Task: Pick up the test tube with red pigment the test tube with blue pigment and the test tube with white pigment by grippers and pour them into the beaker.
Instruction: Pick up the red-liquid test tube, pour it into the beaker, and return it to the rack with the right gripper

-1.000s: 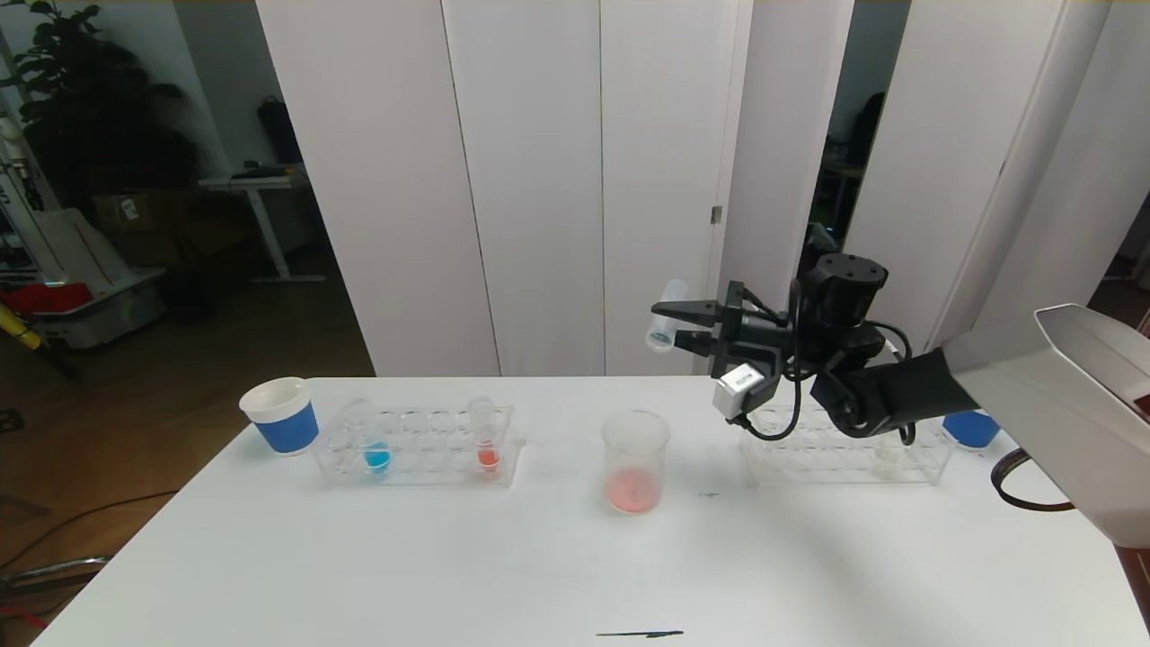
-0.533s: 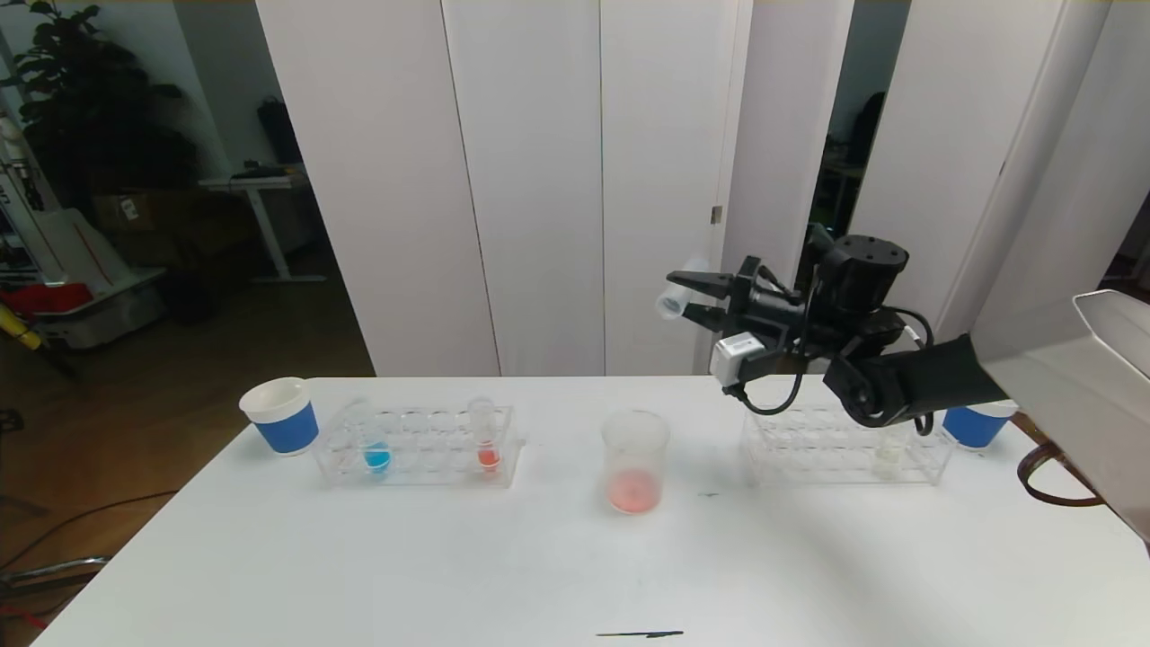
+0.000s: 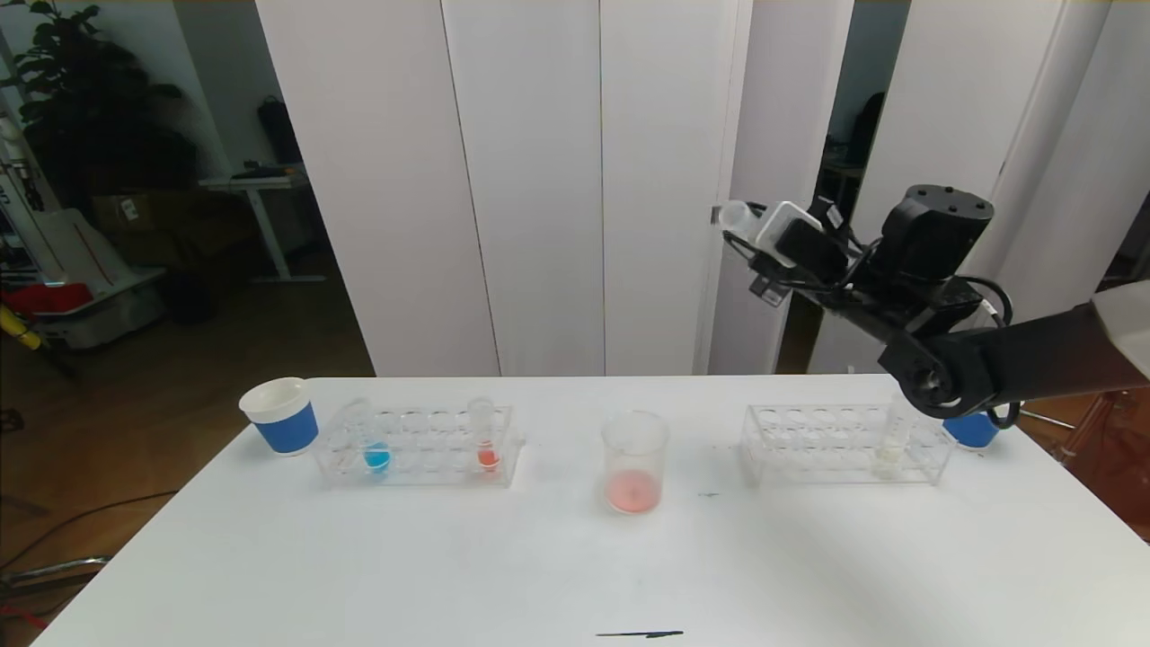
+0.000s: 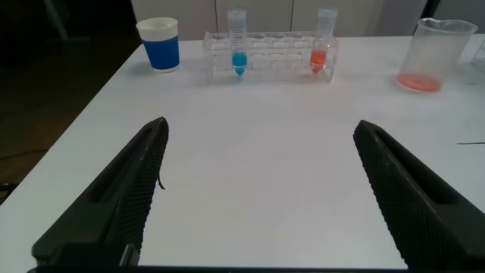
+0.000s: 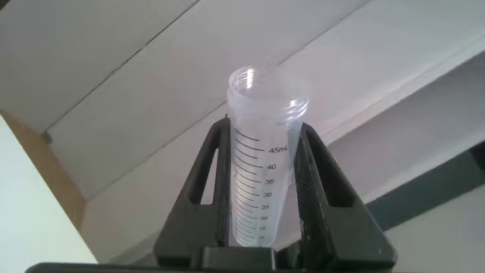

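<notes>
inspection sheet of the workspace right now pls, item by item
surface: white table, a small dark mark near its front edge.
job's things: beaker upright at centre, red liquid in its bottom; test tube with blue pigment and a red-bottomed tube in the left rack; test tube with white pigment in the right rack.
clutter: blue-banded cups at each far end.
grippers: right gripper raised, shut on an empty graduated tube; left gripper open, low over the table.
cables: black cable on the right arm.
surroundings: white panels behind.
</notes>
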Robot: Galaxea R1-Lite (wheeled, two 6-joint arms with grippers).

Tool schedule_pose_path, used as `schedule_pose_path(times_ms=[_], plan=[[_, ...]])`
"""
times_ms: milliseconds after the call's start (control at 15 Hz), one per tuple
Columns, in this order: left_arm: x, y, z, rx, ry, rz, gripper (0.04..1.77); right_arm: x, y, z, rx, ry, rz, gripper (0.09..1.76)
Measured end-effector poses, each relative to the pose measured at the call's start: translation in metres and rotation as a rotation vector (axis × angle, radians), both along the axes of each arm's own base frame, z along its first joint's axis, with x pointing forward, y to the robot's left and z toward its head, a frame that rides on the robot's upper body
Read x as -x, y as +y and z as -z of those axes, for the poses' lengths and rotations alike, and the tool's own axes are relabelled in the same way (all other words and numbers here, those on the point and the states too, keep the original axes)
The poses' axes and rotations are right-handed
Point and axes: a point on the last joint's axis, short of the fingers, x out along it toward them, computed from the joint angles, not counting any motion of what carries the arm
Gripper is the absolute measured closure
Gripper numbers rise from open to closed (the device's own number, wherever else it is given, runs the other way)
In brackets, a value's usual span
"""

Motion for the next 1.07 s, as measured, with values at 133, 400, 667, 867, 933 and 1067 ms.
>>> schedule_pose_path(times_ms=[133,400,667,867,933,1067], plan=[[0.0,0.0,0.0,0.0,0.0,0.0,0.06,0.009,-0.002,-0.004,-0.249,0.108,0.095,1.27],[0.0,0.0,0.0,0.0,0.0,0.0,0.06,0.026,-0.006,0.008,-0.632,0.309,0.136,1.27],[0.0,0.0,0.0,0.0,0.0,0.0,0.06,0.034,-0.033,0.023,-0.793,0.374,0.278,1.27],[0.0,0.0,0.0,0.0,0.0,0.0,0.06,0.038,-0.07,0.02,-0.828,0.286,0.347,1.27],[0.0,0.0,0.0,0.0,0.0,0.0,0.06,0.039,-0.085,0.017,-0.839,0.249,0.37,1.27],[0.0,0.0,0.0,0.0,0.0,0.0,0.06,0.042,-0.115,0.008,-0.856,0.19,0.42,1.27]])
